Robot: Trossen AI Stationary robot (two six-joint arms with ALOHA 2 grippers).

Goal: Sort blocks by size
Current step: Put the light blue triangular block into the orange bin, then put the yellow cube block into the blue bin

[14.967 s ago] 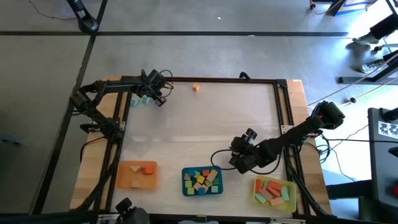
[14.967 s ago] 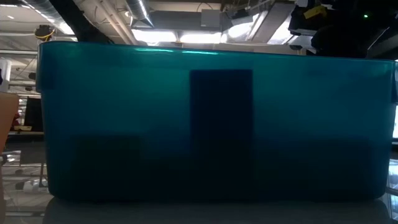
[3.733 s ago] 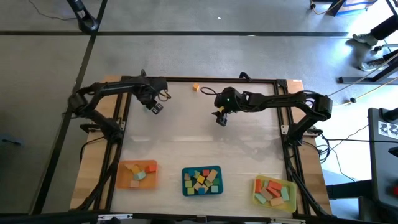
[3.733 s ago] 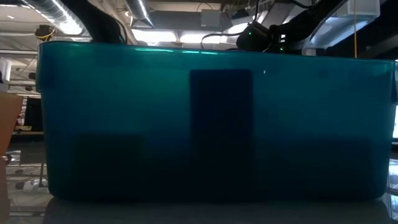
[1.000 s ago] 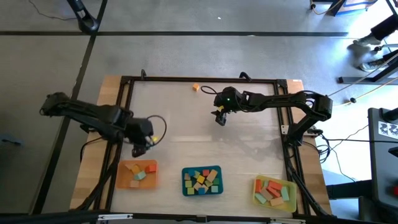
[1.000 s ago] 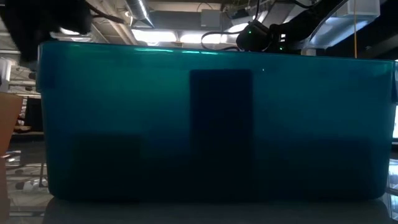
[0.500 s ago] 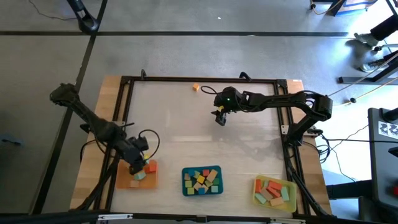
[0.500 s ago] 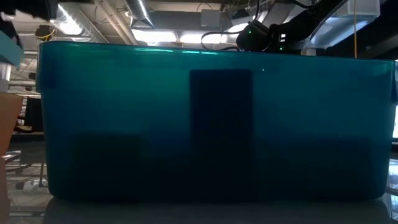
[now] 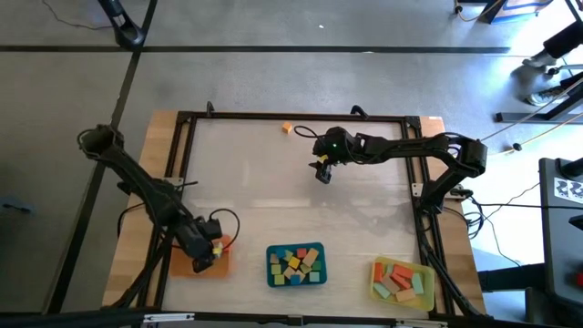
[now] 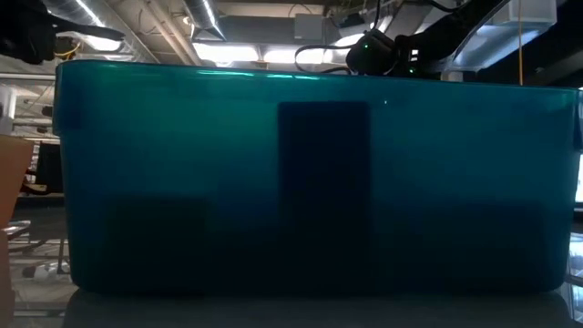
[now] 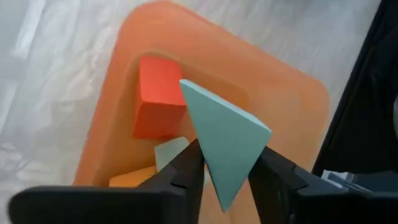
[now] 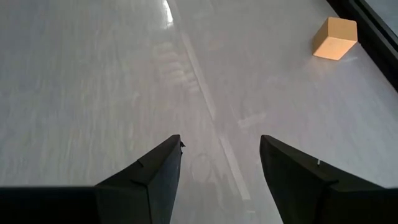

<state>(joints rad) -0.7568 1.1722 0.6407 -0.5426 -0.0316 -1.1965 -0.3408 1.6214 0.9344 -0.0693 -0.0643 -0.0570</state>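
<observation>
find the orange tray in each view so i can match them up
High view: orange tray at the near left table edge, under the left claw.
Low view: not identifiable.
Left wrist view: orange tray fills the frame behind the mint triangle block.
Right wrist view: not in it.
Shared landmark: left claw.

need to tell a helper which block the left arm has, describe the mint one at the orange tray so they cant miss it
Along the table's near edge stand three trays; go to the orange tray, the left-most one. Above it hangs the left gripper, and between its fingers sits the mint triangular block. It is the only block off the tray floor, a flat pale-green wedge, unlike the red-orange block lying in the tray beneath it.
</observation>
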